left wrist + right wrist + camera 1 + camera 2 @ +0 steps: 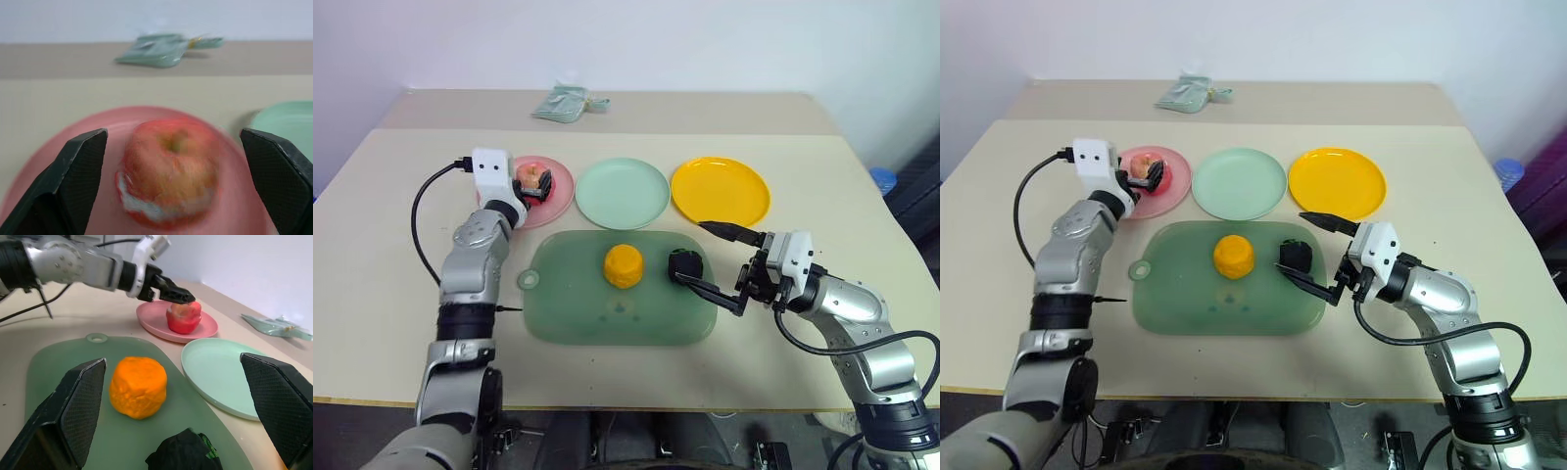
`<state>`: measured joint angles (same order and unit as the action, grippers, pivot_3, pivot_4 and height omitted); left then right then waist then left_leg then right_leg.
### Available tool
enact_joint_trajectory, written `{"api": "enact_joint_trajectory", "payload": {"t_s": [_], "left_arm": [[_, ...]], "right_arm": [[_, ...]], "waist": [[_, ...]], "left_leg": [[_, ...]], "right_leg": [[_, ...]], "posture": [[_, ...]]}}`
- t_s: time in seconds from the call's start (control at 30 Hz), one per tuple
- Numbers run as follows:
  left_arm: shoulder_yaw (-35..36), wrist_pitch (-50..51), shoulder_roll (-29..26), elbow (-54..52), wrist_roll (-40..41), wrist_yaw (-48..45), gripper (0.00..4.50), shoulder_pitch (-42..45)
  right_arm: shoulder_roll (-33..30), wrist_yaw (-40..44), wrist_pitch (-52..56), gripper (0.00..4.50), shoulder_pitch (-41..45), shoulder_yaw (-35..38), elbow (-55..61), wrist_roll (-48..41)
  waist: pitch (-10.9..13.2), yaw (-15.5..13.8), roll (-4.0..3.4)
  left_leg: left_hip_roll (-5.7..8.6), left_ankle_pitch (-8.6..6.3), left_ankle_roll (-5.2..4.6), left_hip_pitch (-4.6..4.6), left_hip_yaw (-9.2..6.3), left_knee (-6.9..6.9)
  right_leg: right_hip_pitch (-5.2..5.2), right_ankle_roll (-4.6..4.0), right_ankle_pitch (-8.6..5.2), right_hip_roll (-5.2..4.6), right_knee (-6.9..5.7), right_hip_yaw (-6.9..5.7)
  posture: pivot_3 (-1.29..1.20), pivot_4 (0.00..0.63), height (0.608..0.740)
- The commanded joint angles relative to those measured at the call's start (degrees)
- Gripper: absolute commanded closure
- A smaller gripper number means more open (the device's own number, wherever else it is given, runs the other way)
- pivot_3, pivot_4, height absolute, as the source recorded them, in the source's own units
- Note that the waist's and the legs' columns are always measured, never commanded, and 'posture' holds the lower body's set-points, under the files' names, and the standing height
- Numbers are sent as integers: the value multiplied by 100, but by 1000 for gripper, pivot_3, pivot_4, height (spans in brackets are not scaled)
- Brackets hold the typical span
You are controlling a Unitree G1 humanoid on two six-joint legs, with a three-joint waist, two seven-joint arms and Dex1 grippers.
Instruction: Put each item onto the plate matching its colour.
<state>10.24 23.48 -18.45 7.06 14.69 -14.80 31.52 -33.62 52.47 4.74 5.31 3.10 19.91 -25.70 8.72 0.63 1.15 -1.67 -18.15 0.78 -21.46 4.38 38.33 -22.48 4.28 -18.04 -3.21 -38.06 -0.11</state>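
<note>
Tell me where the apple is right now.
The apple sits on the pink plate at the table's far left, beside the mint green plate, between the open left gripper's fingers.

Apple (168, 171) blurred between the left end effector (171, 186) fingers, pink plate (73, 142) cut off below them, dark green lump (183, 453) cropped between the right end effector (181, 406) fingers, yellow plate's (721, 190) near rim partly hidden by its upper finger.
</note>
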Motion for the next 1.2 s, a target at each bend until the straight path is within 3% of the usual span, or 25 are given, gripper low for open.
{"api": "enact_joint_trajectory", "payload": {"t_s": [0.03, 0.23, 0.5, 0.67, 0.73, 0.93, 1.2], "left_arm": [[-105, 338, -170, -1162, 710, -895, 60, -404], [-608, 790, -668, -2188, 1295, -2187, 60, -1306], [-666, 940, -949, -2336, 1654, -2859, 60, -1545], [-204, -13, -1369, -2462, 1531, -3442, 60, -2275], [187, -566, -1527, -2330, 1753, -4070, 60, -2701], [819, -881, -2297, -2118, 2330, -5556, 60, -3456], [1112, -1048, -2393, -2083, 2321, -5701, 60, -3834]], "right_arm": [[31, -67, -5, 0, 1, 36, 108, -26], [48, -120, 112, 0, 24, -65, 144, -26], [38, -220, 589, 0, 96, -234, 303, -143], [180, -506, 1194, 0, 429, -621, 322, -34], [300, -764, 1518, 0, 777, -875, 109, 211], [697, -919, 2130, 0, 1826, -1627, -523, 698], [740, -667, 2694, 0, 2479, -2124, -1016, 1011]], "waist": [[0, 2, 0], [0, 9, -1], [0, 6, -1], [1, 44, -2], [1, 46, -3], [5, -2, -5], [5, 53, -6]], "left_leg": [[-1, 1, 2, -1, 0, 0], [-1, 1, 2, 4, -1, 0], [-1, 0, 0, 4, -3, 0], [-5, 0, 0, 5, -2, -8], [-6, 0, 0, 3, -3, -9], [-5, -2, -4, -1, -2, -9], [3, -18, -32, -6, -2, -12]], "right_leg": [[-1, 0, 0, 0, 0, 0], [6, -1, 0, 0, 1, 2], [5, -2, -1, 1, 1, 2], [-3, -4, -2, 3, 0, 3], [-4, -4, -2, 2, 0, 3], [-12, -10, -5, -6, 0, -1], [-15, -9, -4, -22, 3, -4]], "posture": [[0, 150, 740], [0, 150, 740], [0, 150, 740], [0, 150, 740], [0, 150, 740], [0, 150, 740], [0, 150, 740]]}}
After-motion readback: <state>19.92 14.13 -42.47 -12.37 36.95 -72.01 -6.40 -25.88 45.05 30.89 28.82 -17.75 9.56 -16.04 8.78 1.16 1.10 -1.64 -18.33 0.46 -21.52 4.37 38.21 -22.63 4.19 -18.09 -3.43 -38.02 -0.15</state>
